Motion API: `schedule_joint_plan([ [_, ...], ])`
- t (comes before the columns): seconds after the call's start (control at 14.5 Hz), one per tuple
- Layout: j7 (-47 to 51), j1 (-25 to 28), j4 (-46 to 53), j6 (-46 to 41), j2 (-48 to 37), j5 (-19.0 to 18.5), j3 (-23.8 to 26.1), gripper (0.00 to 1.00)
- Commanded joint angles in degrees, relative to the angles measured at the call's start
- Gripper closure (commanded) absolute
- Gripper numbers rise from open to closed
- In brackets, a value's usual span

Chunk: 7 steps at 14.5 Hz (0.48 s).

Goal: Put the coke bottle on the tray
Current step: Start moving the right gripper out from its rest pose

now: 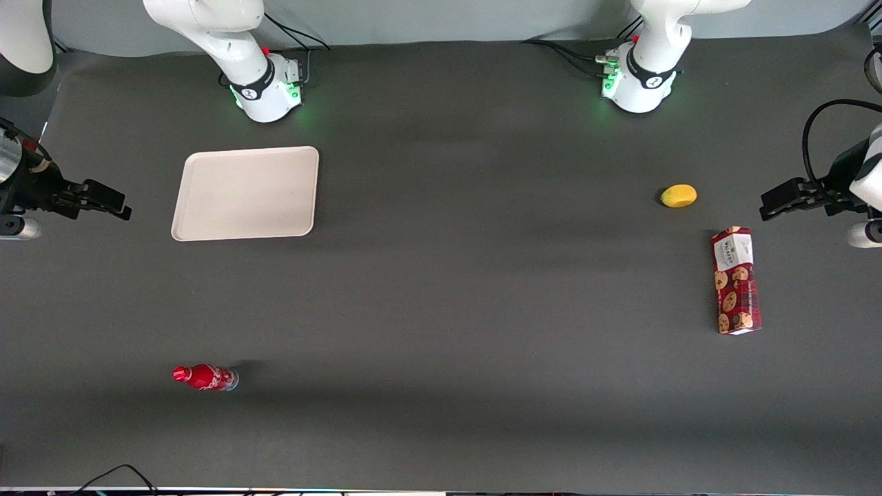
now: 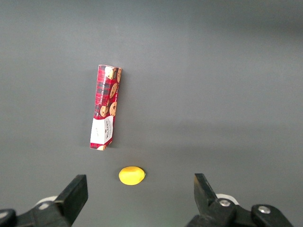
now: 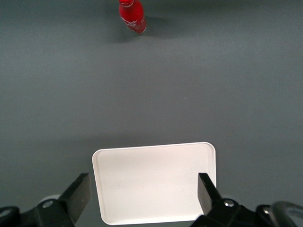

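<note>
The coke bottle (image 1: 205, 377), small and red with white lettering, sits on the dark table, nearer to the front camera than the tray; it also shows in the right wrist view (image 3: 132, 16). The beige tray (image 1: 246, 193) lies flat with nothing on it near the working arm's base. My right gripper (image 1: 114, 203) hangs above the table beside the tray, toward the working arm's end, open and empty. In the right wrist view the tray (image 3: 156, 161) shows below and between the spread fingers of the gripper (image 3: 143, 182). The bottle is well apart from the gripper.
A yellow lemon-like fruit (image 1: 679, 195) and a red cookie box (image 1: 736, 280) lie toward the parked arm's end of the table; both show in the left wrist view, the fruit (image 2: 131, 175) and the box (image 2: 105, 113). The working arm's base (image 1: 265, 86) stands beside the tray.
</note>
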Motion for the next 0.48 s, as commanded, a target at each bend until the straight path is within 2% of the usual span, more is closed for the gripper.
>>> schedule_joint_plan([
  [0.0,-0.6,-0.3,2.0,-1.4,0.9,1.2,-0.1,0.0],
  [0.42,-1.2,-0.4,2.5,-1.6,1.6,1.1,0.2,0.0],
])
